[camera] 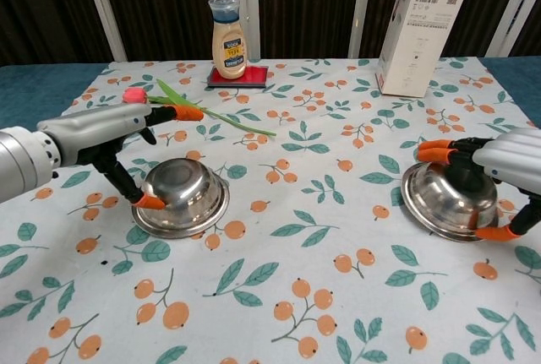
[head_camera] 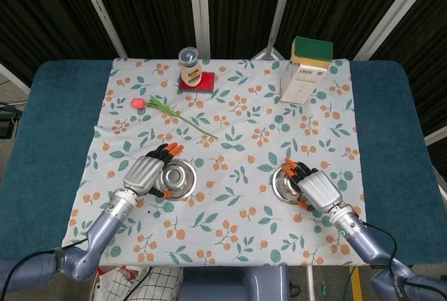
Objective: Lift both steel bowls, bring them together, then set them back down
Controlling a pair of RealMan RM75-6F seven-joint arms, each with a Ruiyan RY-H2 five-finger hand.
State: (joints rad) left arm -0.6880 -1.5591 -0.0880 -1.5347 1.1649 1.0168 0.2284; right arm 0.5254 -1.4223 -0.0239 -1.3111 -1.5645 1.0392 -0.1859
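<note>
The floral tablecloth [head_camera: 237, 203] covers the middle of the table, and on it the two steel bowls sit upside down, well apart: the left bowl [camera: 180, 197] at about 8 o'clock from the cloth's centre, the right bowl [camera: 445, 201] at about 4 o'clock. At 12 to 1 o'clock stands a white carton [head_camera: 302, 77] with a sponge on top; at 11 o'clock a sauce bottle [head_camera: 189, 68] stands on a red coaster, and a tulip [head_camera: 167, 109] lies at 10 o'clock.

The left hand [camera: 114, 132] arches over its bowl from the 9 o'clock side, fingers spread, thumb tip touching the rim and the other fingertips raised clear above the dome. It holds nothing firmly that I can see. The right hand [camera: 499, 170] cups its bowl from the 3 o'clock side, fingers apart, tips at or just beside the rim; whether they grip cannot be told.

Both bowls look set down, so the task seems near done. Each bowl lies directly inward of its own hand, so each hand would draw outward.
</note>
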